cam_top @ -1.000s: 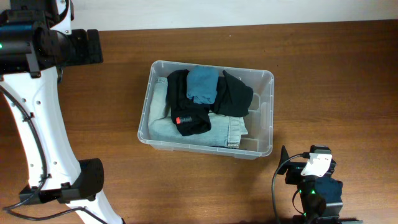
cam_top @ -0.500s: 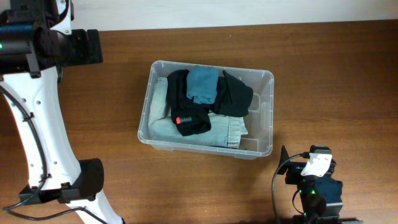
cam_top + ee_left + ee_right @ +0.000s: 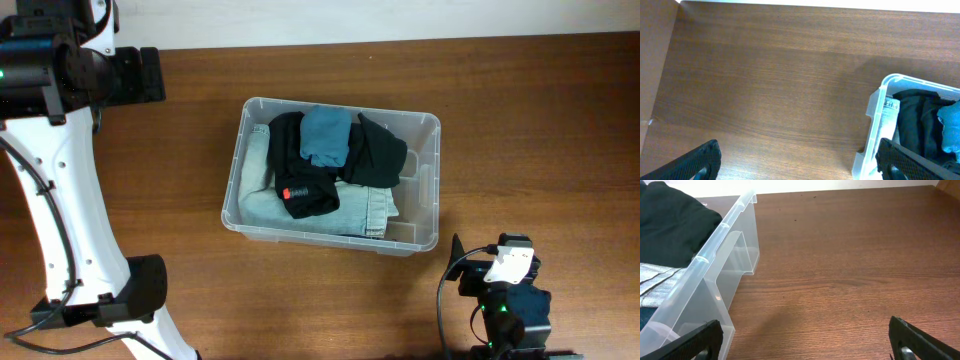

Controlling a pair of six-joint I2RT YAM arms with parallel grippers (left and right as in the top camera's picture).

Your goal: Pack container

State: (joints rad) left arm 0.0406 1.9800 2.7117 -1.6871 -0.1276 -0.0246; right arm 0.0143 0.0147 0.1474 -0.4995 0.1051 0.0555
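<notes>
On the middle of the table (image 3: 540, 120) sits the container (image 3: 428, 190), holding light jeans (image 3: 355, 210), black garments (image 3: 300, 170) and a blue cloth (image 3: 325, 135). Off the container's far left corner, the left claw (image 3: 799, 160) hangs spread wide and empty. The right claw (image 3: 805, 340), near the container's front right corner, gapes likewise.

Clear glossy plastic container (image 3: 430, 180), soft cloth garments (image 3: 320, 170), smooth matt wood-grain table (image 3: 530, 120)

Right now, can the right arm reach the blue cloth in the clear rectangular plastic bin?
Probably yes: the bin has no lid, the blue cloth lies uncovered on top, and nothing blocks the open right gripper.
</notes>
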